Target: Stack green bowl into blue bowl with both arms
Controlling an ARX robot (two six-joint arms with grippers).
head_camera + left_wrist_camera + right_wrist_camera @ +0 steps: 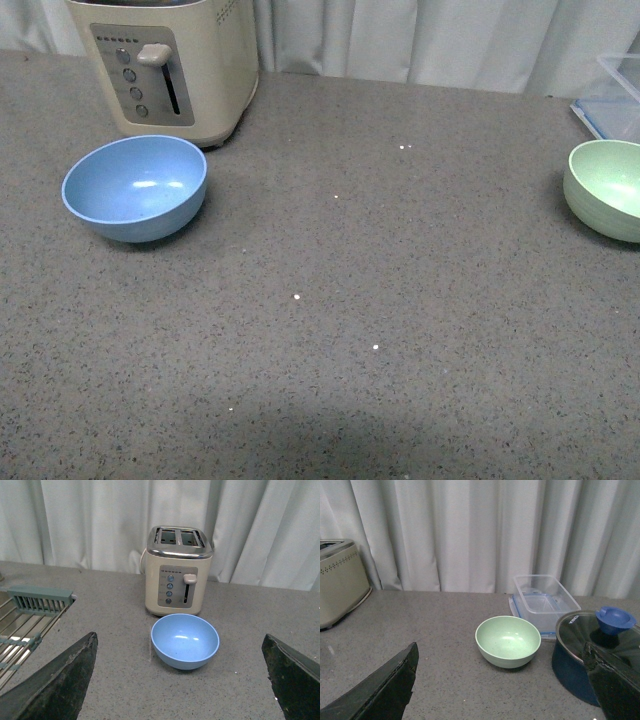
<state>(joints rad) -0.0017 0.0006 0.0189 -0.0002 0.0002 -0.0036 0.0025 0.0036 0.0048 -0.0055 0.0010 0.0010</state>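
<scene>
The blue bowl (135,187) stands upright and empty on the grey table at the left, just in front of the toaster; it also shows in the left wrist view (185,640). The green bowl (607,188) stands upright and empty at the table's right edge, partly cut off; the right wrist view shows it whole (508,641). Neither arm shows in the front view. My left gripper (182,680) is open, well short of the blue bowl. My right gripper (505,682) is open, well short of the green bowl.
A cream toaster (165,65) stands behind the blue bowl. A clear plastic container (544,601) sits behind the green bowl, and a dark blue pot with a glass lid (592,650) stands beside it. A wire rack (30,615) lies left of the toaster. A curtain hangs behind the table.
</scene>
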